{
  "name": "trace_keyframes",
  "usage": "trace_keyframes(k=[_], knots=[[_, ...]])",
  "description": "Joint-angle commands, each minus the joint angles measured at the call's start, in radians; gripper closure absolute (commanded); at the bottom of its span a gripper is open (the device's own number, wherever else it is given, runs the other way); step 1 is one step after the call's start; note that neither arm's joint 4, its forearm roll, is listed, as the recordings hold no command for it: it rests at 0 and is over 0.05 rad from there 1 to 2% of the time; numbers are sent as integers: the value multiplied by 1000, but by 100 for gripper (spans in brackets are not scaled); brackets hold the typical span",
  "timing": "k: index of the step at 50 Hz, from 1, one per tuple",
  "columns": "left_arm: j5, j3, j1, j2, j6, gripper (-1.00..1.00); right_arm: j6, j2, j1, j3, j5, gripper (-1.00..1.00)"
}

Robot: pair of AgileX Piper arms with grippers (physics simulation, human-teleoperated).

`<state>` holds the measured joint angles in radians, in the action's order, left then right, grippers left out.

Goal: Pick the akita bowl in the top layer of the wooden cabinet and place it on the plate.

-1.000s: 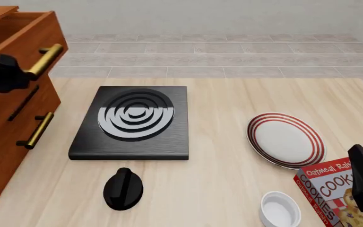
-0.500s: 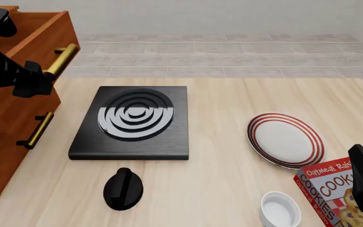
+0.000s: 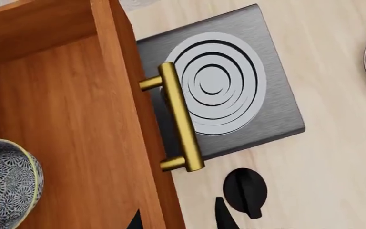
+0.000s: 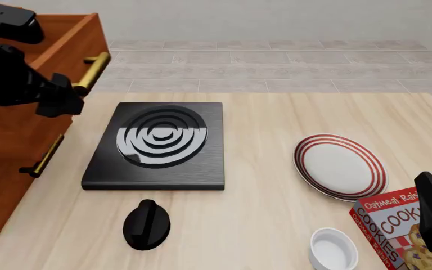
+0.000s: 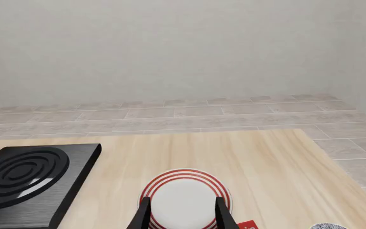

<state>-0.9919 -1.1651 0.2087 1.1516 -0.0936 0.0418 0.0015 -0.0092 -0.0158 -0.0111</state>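
My left gripper [image 3: 177,220] holds the brass handle of the open top layer [image 3: 75,124], akita bowl [image 3: 5,181] inside; right gripper [image 5: 181,214] spread above the plate [image 5: 184,200].

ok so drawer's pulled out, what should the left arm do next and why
Probably let go of the brass handle and bring the left claw back over the open top layer, toward the akita bowl. The left wrist view shows the bowl sitting uncovered inside the drawer, and the claw tips are near the drawer front, not above the bowl. The plate lies bare.
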Motion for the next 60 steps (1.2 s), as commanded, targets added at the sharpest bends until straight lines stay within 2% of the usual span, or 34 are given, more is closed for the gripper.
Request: trace_keyframes(k=[1,20,60], knots=[[-4,-4,57,26,-3,-100,0,0,0,0,0,-100],[-16,-41,111,38,17,-100,0,0,0,0,0,-100],[-37,-132,167,103,-3,-100,-1,0,-1,-3,0,-100]])
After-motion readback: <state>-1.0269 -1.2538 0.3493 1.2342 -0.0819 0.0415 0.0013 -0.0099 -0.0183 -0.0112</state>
